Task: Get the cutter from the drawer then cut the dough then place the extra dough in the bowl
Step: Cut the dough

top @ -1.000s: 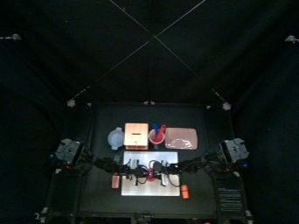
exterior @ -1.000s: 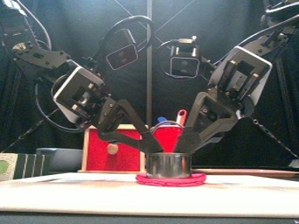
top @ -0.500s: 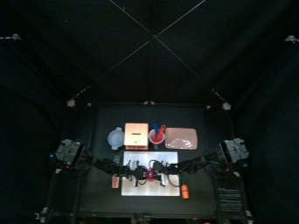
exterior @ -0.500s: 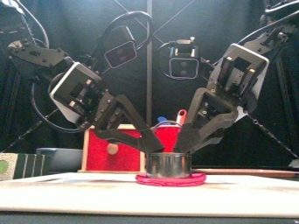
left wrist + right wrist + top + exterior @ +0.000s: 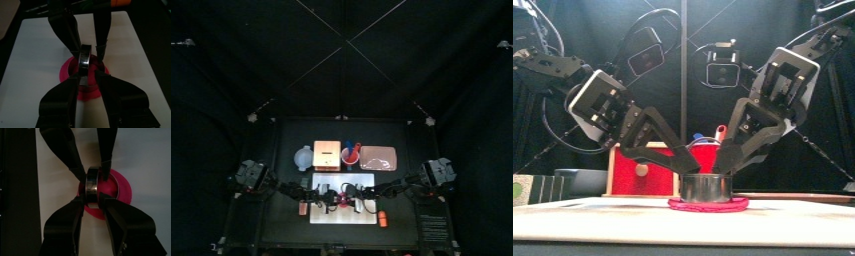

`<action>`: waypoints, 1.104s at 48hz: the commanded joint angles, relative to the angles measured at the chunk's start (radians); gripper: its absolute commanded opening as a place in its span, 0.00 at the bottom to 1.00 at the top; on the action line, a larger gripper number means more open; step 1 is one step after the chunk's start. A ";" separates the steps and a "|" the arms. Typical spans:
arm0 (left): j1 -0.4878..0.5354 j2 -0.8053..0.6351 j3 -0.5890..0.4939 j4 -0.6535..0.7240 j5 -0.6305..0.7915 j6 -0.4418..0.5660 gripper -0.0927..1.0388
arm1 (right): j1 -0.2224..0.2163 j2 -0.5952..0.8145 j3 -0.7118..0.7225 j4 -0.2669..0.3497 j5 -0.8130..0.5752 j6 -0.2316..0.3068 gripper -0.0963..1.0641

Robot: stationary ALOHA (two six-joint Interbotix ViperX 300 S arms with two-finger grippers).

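A round metal cutter [image 5: 707, 187] stands on a flat pink dough disc [image 5: 708, 205] in the middle of the white cutting board [image 5: 342, 222]. Both arms lean in over it. My left gripper [image 5: 684, 176] is parted around the cutter's handle, and my right gripper [image 5: 731, 175] is parted around it too. The left wrist view shows the cutter [image 5: 84, 57] from above on the dough [image 5: 69, 76], with my own jaws parted around its handle. From the right wrist the cutter [image 5: 92, 181] stands on the dough [image 5: 119, 190] between the two grippers.
Behind the board stand the wooden box [image 5: 329, 155], the blue-grey bowl [image 5: 302, 157], the red cup [image 5: 352, 153] and the pink tray [image 5: 377, 157]. An orange toy [image 5: 382, 217] lies at the board's right edge and a red one [image 5: 302, 207] at its left edge.
The left arm's wrist has tilted a little outward to the left. The cutter, the dough and the right arm have stayed in place.
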 commanded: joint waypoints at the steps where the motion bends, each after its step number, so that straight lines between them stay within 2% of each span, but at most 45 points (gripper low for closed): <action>1: -0.017 -0.035 0.008 -0.003 -0.003 0.000 0.73 | 0.015 -0.040 0.003 -0.015 -0.006 0.003 0.71; 17: -0.014 -0.051 0.002 -0.028 -0.012 -0.002 0.74 | 0.017 -0.052 -0.012 -0.046 -0.071 0.003 0.72; 34: 0.000 -0.058 0.000 -0.032 -0.044 0.002 0.85 | 0.011 -0.057 -0.023 -0.052 -0.075 0.002 0.86; 43: 0.006 -0.075 0.005 -0.032 -0.071 0.005 0.85 | 0.006 -0.069 -0.035 -0.083 -0.080 0.000 0.86; 53: 0.018 -0.087 0.008 -0.031 -0.087 0.006 0.85 | -0.018 -0.072 -0.052 -0.118 -0.087 0.002 0.86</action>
